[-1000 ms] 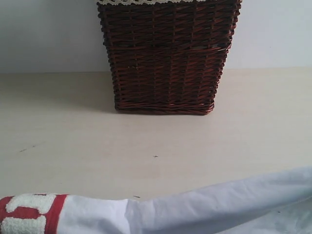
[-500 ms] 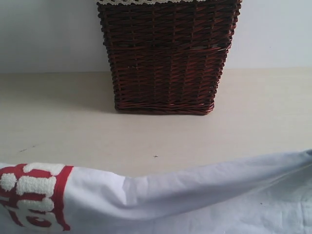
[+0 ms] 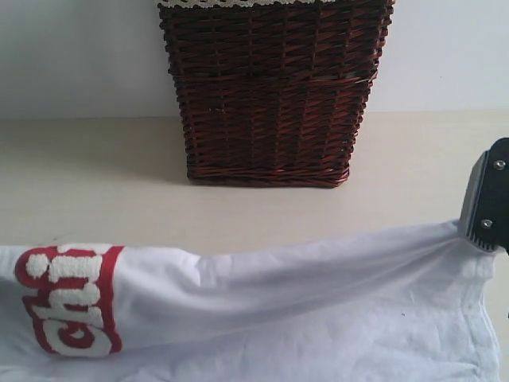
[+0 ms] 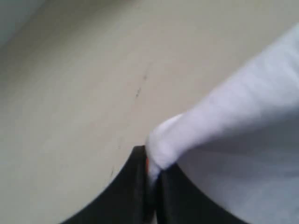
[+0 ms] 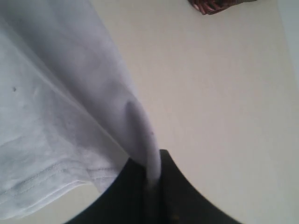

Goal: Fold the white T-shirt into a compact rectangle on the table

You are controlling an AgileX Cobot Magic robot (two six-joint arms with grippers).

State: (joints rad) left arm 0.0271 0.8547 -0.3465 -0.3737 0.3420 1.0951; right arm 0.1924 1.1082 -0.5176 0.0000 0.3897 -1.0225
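Note:
The white T-shirt (image 3: pixel 302 310) stretches across the front of the table (image 3: pixel 95 183) in the exterior view, its top edge raised, with red-outlined fuzzy letters (image 3: pixel 67 302) at the left. My right gripper (image 3: pixel 487 208) shows at the right edge, shut on the shirt's upper right corner. In the right wrist view the right gripper (image 5: pixel 153 175) pinches a fold of the T-shirt (image 5: pixel 56 93). My left gripper (image 4: pixel 152 170) is shut on a bunched fold of the T-shirt (image 4: pixel 233 112), an orange speck at its pad; it lies outside the exterior view.
A dark brown wicker basket (image 3: pixel 274 91) with white lace trim stands at the back centre against the pale wall. Bare table lies between basket and shirt. A corner of the basket (image 5: pixel 215 5) shows in the right wrist view.
The shirt's top edge has risen and moved toward the basket, more of the red lettering has come into view, and the right gripper has entered at the right edge.

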